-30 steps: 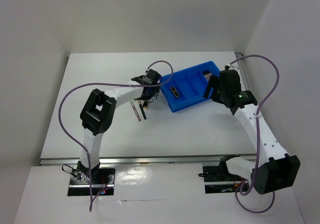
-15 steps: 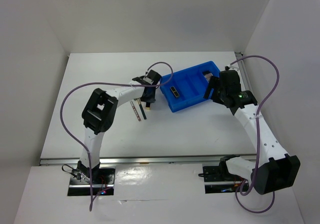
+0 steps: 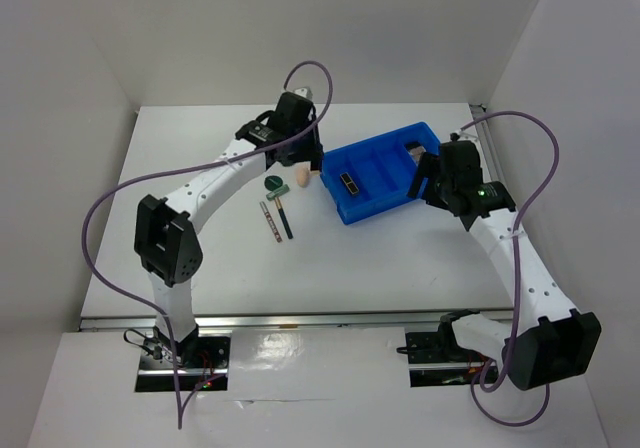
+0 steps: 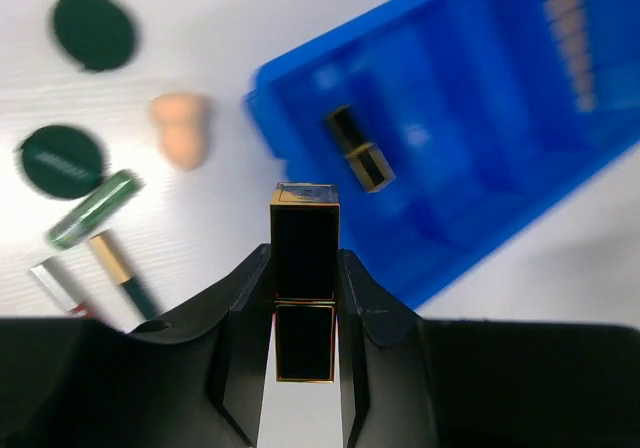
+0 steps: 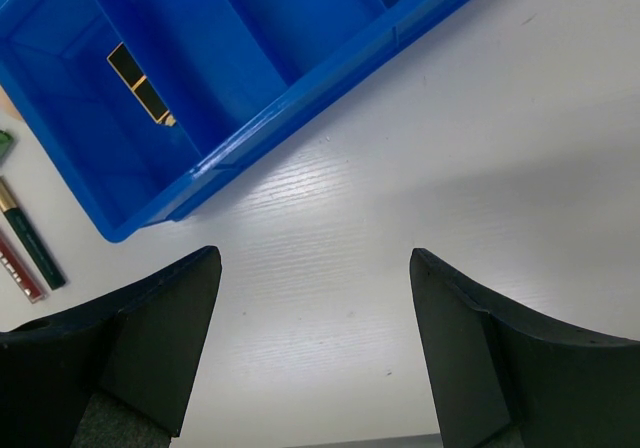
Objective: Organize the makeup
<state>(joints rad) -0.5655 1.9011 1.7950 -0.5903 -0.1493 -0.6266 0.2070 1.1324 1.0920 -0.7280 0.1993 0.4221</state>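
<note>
My left gripper (image 4: 305,260) is shut on a black-gold lipstick tube (image 4: 304,243) and holds it in the air, left of the blue tray (image 4: 500,198). In the top view this gripper (image 3: 303,151) is near the tray's left end. A second lipstick (image 4: 358,153) lies in the tray's left compartment. A pink palette (image 4: 570,28) lies in the far compartment. Two dark green compacts (image 4: 94,30) (image 4: 62,161), a peach sponge (image 4: 182,133), a green tube (image 4: 93,208) and thin pencils (image 4: 120,273) lie on the table. My right gripper (image 5: 315,268) is open and empty over bare table by the tray's front wall (image 5: 330,63).
The white table (image 3: 200,258) has walls at the back and on both sides. The blue tray (image 3: 385,198) sits right of the middle, turned at an angle. Purple cables loop over both arms.
My left arm has risen from the table beside the pencils and swung back, carrying the lipstick. A compact and the sponge now show beneath. The right arm has not moved.
</note>
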